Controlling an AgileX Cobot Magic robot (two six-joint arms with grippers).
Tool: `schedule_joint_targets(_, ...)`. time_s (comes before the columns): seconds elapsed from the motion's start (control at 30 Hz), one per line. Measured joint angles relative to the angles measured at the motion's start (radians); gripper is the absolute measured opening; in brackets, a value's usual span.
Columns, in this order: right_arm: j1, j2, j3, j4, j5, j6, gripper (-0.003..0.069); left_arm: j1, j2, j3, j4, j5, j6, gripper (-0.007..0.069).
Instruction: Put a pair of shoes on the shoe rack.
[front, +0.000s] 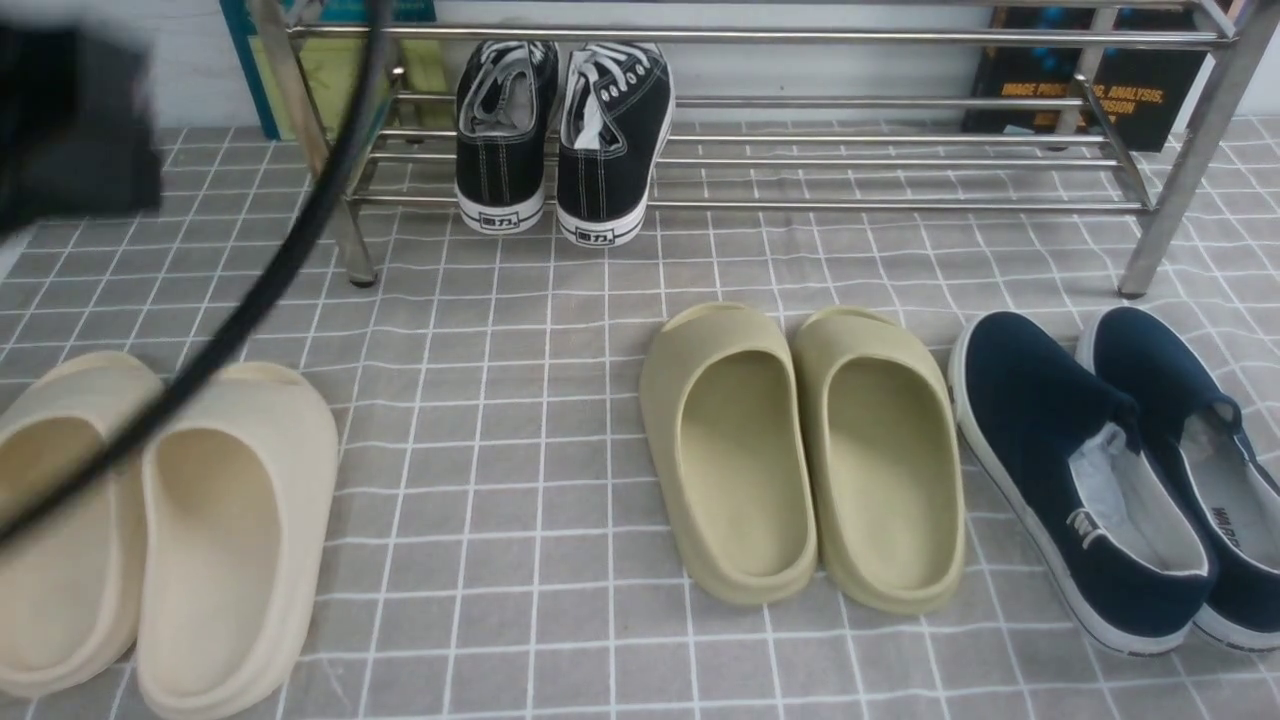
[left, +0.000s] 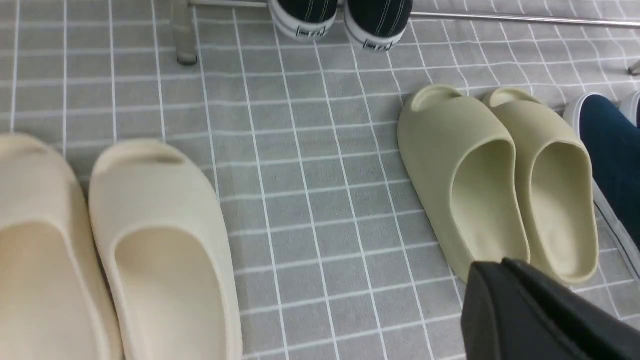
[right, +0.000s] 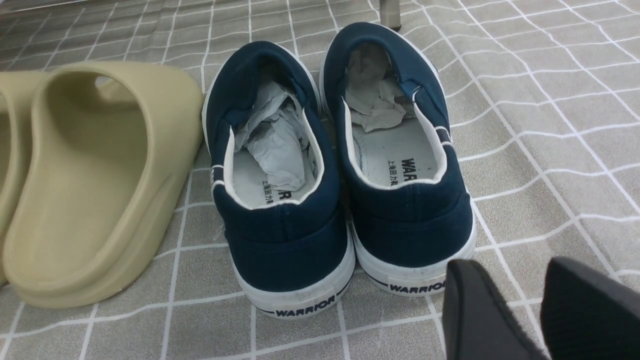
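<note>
As both black sneakers (front: 560, 135) sit on shoe rack (front: 900, 160) lower tier: task apparently done. Right gripper (right: 530, 310) narrowly parted, empty; left gripper (left: 540, 315) state unclear.

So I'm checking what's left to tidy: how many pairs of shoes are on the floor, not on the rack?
3. Beige slides on the left, olive slides in the middle, navy slip-ons on the right. The black sneakers sit on the shoe rack. Others may lie out of view.

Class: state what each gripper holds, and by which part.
Nothing: the right gripper is open and empty; the left gripper shows nothing in it.
</note>
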Motion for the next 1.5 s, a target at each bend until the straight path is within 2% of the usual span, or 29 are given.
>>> schedule_joint_targets(0.07,0.0,0.0,0.0,0.0,0.0,0.0,0.0239,0.0,-0.141,0.141,0.001,-0.052,-0.031,-0.0013)
schedule_joint_targets(0.17,0.0,0.0,0.0,0.0,0.0,0.0,0.0239,0.0,-0.273,0.248,0.001,-0.08,-0.056,-0.0013)
schedule_joint_targets(0.37,0.0,0.0,0.0,0.0,0.0,0.0,0.0239,0.0,-0.471,0.377,0.007,-0.075,-0.071,-0.0013)
schedule_joint_targets(0.83,0.0,0.0,0.0,0.0,0.0,0.0,0.0239,0.0,-0.529,0.397,0.022,0.07,-0.071,-0.0013)
schedule_joint_targets(1.0,0.0,0.0,0.0,0.001,0.0,0.0,0.0239,0.004,-0.538,0.439,0.023,0.038,-0.071,-0.0013)
schedule_joint_targets(1.03,0.0,0.0,0.0,0.001,0.0,0.0,0.0239,0.011,-0.547,0.461,0.02,0.014,-0.071,-0.0013)
schedule_joint_targets(1.2,0.0,0.0,0.0,0.001,0.0,0.0,0.0239,0.147,-0.675,0.692,-0.012,-0.329,-0.05,-0.0013)
schedule_joint_targets(1.23,0.0,0.0,0.0,0.001,0.0,0.0,0.0239,0.154,-0.681,0.715,-0.019,-0.345,-0.041,-0.0013)
schedule_joint_targets(1.27,0.0,0.0,0.0,0.001,0.0,0.0,0.0239,0.219,-0.737,0.808,-0.05,-0.481,0.002,-0.0013)
schedule_joint_targets(1.3,0.0,0.0,0.0,0.001,0.0,0.0,0.0239,0.252,-0.768,0.867,-0.069,-0.551,0.033,-0.0013)
schedule_joint_targets(1.33,0.0,0.0,0.0,0.001,0.0,0.0,0.0239,0.252,-0.774,0.879,-0.072,-0.551,0.039,-0.0013)
schedule_joint_targets(1.4,0.0,0.0,0.0,0.001,0.0,0.0,0.0239,0.324,-0.846,1.034,-0.105,-0.708,0.126,-0.0013)
schedule_joint_targets(1.5,0.0,0.0,0.0,0.001,0.0,0.0,0.0239,0.345,-0.889,1.125,-0.106,-0.786,0.159,-0.0013)
